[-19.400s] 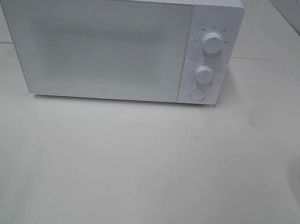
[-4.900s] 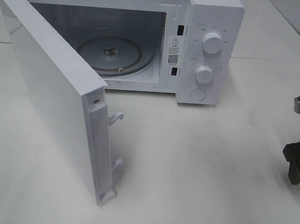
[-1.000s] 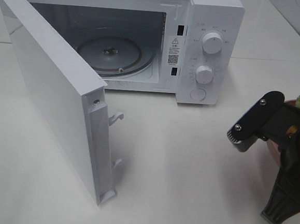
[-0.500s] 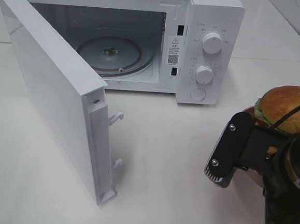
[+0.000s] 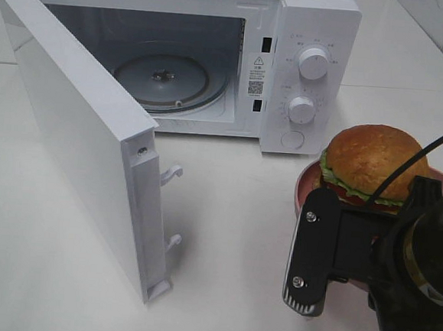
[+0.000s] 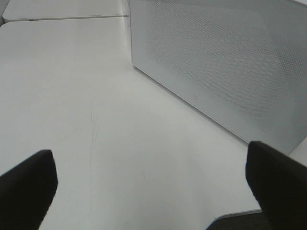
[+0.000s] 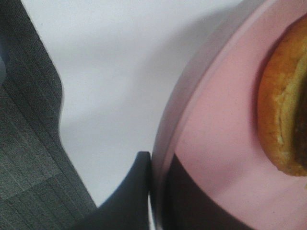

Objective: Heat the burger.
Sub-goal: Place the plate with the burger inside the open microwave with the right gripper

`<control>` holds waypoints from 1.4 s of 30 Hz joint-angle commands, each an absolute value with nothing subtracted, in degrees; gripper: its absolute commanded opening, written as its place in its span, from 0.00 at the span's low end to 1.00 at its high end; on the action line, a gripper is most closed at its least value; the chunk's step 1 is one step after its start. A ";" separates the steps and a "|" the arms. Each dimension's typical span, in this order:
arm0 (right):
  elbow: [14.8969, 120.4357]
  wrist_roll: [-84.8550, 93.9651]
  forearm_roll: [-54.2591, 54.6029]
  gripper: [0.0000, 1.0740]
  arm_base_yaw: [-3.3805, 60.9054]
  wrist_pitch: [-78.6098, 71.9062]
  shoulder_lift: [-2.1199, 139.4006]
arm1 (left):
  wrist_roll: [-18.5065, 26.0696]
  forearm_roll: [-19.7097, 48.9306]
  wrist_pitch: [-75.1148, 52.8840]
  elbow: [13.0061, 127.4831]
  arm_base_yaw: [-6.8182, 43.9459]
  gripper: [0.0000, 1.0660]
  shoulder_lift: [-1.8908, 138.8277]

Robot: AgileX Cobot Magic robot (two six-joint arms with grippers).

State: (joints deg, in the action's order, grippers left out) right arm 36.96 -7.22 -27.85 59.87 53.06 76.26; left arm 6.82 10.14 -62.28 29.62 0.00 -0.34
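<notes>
The burger (image 5: 375, 164), with a glossy golden bun over green lettuce, sits on a reddish-pink plate (image 5: 306, 184) held above the table, right of the microwave's front. In the right wrist view my right gripper (image 7: 160, 191) is shut on the plate's rim (image 7: 216, 143), one finger under it and one on top, with the burger's bun (image 7: 283, 120) at the frame edge. My left gripper (image 6: 148, 160) is open with nothing between its fingers; it does not show in the high view. It faces the outer side of the microwave door (image 6: 225, 62).
The white microwave (image 5: 316, 35) stands at the back with its door (image 5: 78, 131) swung wide toward the front left. Its glass turntable (image 5: 163, 80) is bare. The right arm's black wrist housing (image 5: 314, 253) hangs in front of the plate.
The right arm has carried the plate and burger leftward further into view, nearer the microwave's front. The microwave and its door have not moved.
</notes>
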 commanded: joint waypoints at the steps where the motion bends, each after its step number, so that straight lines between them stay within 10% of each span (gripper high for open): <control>1: 36.90 -4.18 -30.31 0.00 60.10 51.85 75.80 | 6.93 10.43 -61.48 29.62 0.11 0.94 -1.26; 42: 36.96 36.73 -27.56 0.00 51.57 32.89 75.80 | 6.93 10.43 -61.48 29.62 0.11 0.94 -1.26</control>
State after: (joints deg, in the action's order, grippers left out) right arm 36.96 34.89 -26.53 51.85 35.87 76.26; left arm 6.82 10.14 -62.28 29.62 0.00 -0.34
